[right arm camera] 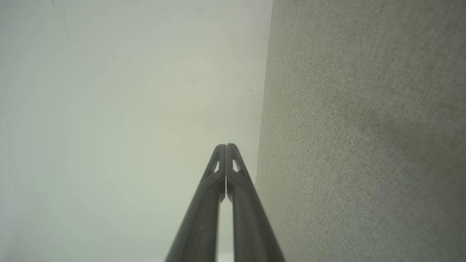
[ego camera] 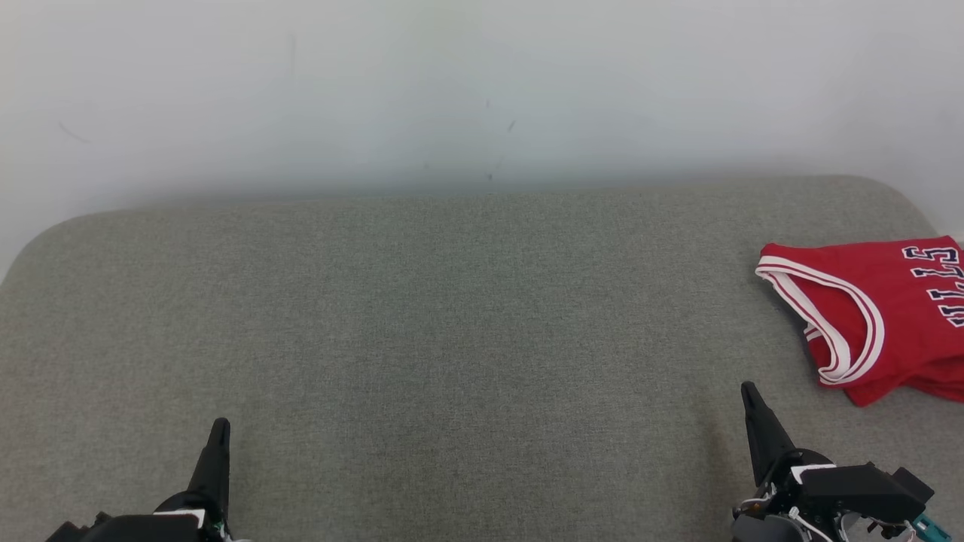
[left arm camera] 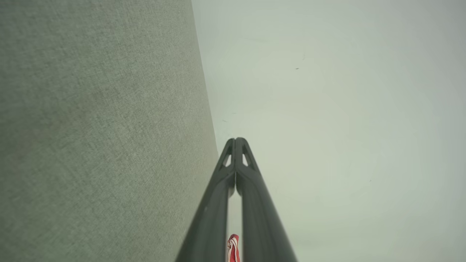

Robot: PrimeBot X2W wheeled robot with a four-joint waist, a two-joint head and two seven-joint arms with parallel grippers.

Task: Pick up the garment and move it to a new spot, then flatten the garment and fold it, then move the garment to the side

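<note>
Garment (ego camera: 881, 316): red jersey, white-trimmed armhole, dark lettering. It lies at the far right of the counter (ego camera: 452, 316), in a compact, layered bundle. Its right part runs off the head view, so I cannot tell how near the counter's edge it sits. A red sliver of it (left arm camera: 233, 251) shows low in the left wrist view.

Step, as I judge it: the bundle reads as folded and set aside, so this looks like the finish. If another shift is needed, the right pincer (ego camera: 749, 391) is much the nearer. It should open before reaching, then take the near hem through every layer, or the fold will spill. Slide it low rather than lifting high.

Pose: both arms low at the near edge, fingers pointing away toward the wall (ego camera: 452, 90).
- Right pincer fully closed, tips together, holding nothing.
- Left pincer (ego camera: 219, 429) likewise closed and empty, well apart from the garment.
</note>
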